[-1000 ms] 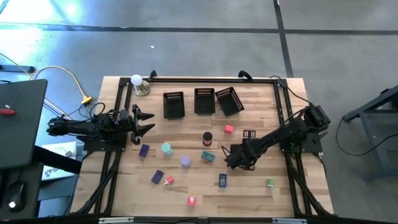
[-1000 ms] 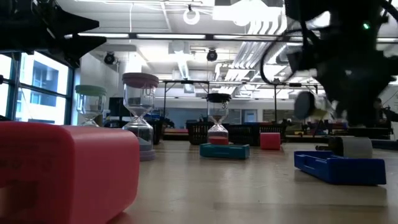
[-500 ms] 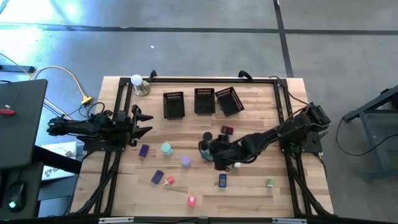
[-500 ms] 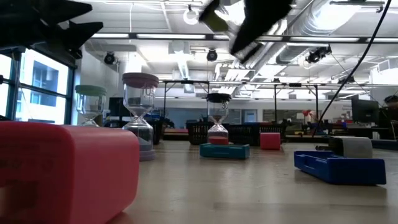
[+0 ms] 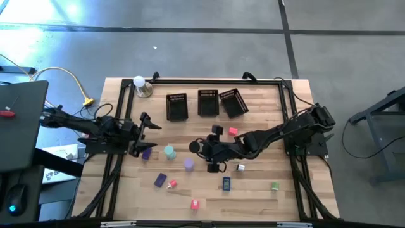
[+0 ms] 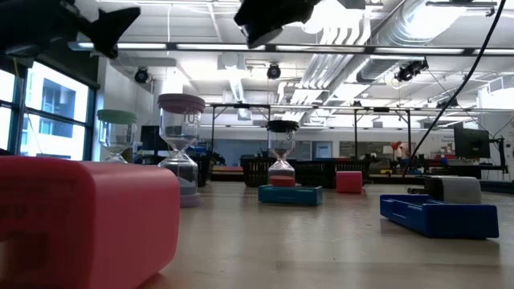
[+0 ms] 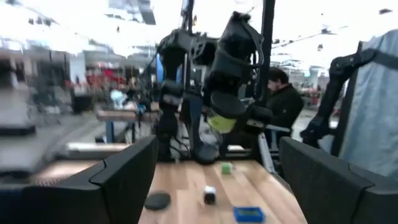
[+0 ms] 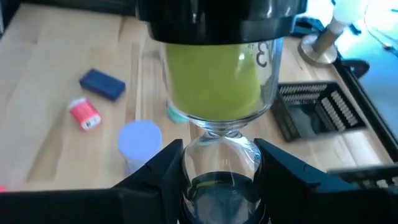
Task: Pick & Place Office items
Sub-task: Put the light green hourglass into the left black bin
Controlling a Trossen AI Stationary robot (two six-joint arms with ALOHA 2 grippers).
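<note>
Three black mesh baskets [image 5: 204, 103] stand in a row at the far side of the wooden table [image 5: 266, 196], the rightmost one turned askew, and a white ball on a metal base [image 5: 141, 85] sits at the far left corner. Small coloured pieces lie scattered across the middle and near part of the table: a teal-capped hourglass [image 5: 169, 151], a lilac-capped hourglass [image 5: 188, 164], a purple block [image 5: 147, 152], a dark blue block [image 5: 160, 180], a blue block [image 5: 226, 183], a pink cube [image 5: 233, 132] and a green piece [image 5: 275, 186] near the right edge. In the low view a big red block [image 6: 84, 221] fills the near left, with hourglasses and a teal tray behind it. The right gripper [image 8: 217, 168] is out over the table's middle, raised above the surface, its two dark fingers [image 8: 158, 171] clamped on one glass bulb of a black-capped hourglass [image 8: 216, 74] holding yellow-green sand; in the right wrist view its long axis runs straight out from the fingers. The lilac-capped hourglass and a basket lie beneath it. The left gripper [image 5: 143, 131] hangs at the table's left edge just beside the purple block, its fingers [image 7: 124, 171] spread wide with nothing between them.
</note>
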